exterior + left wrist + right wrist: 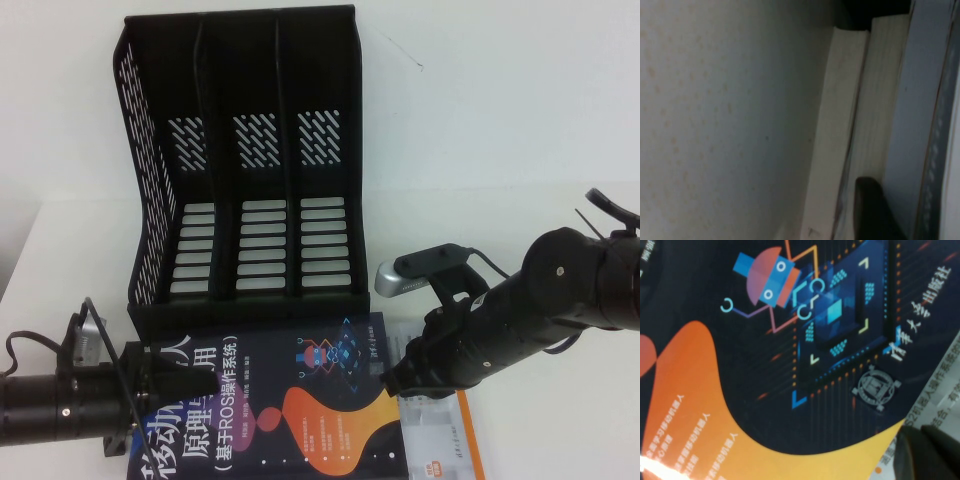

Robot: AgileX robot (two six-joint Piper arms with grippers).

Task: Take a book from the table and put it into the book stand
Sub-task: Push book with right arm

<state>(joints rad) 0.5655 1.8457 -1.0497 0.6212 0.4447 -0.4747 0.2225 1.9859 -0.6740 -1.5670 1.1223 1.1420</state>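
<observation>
The dark navy book (290,410) with white Chinese title and orange blobs lies flat at the table's (500,120) front edge, just in front of the black three-slot book stand (250,170), whose slots are empty. My left gripper (150,385) is at the book's left edge; the left wrist view shows page edges (880,100) beside the tabletop (715,125). My right gripper (395,375) is shut at the book's right edge. In the right wrist view it (927,445) rests by the cover (790,365).
A white-and-orange book (450,440) lies under the dark book and sticks out at its right; it also shows in the right wrist view (940,375). The stand has a perforated left wall (140,170). Bare tabletop lies right of the stand.
</observation>
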